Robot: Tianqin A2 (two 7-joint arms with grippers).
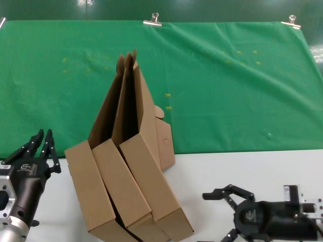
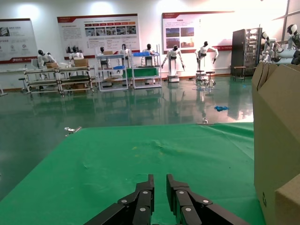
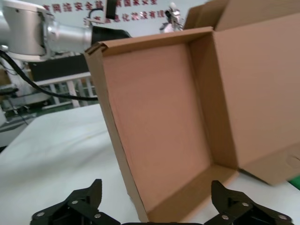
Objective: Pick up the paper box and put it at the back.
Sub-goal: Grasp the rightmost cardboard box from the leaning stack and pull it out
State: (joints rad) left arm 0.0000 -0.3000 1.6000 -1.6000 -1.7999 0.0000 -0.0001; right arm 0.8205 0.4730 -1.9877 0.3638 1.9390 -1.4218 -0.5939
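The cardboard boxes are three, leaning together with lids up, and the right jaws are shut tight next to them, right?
Not quite. The three cardboard boxes do lean together with lids up, but the right gripper beside them is wide open, as the right wrist view shows.

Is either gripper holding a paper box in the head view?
No. The left gripper and the open right gripper sit apart from the paper boxes, which stand untouched.

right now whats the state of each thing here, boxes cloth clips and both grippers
paper boxes: three nested, lids open and upright, none held
green cloth: spread out, clipped at its far edge
binder clips: clamped on the cloth edge
left gripper: slightly open, empty, beside the boxes
right gripper: open, empty, facing the nearest box's open tray
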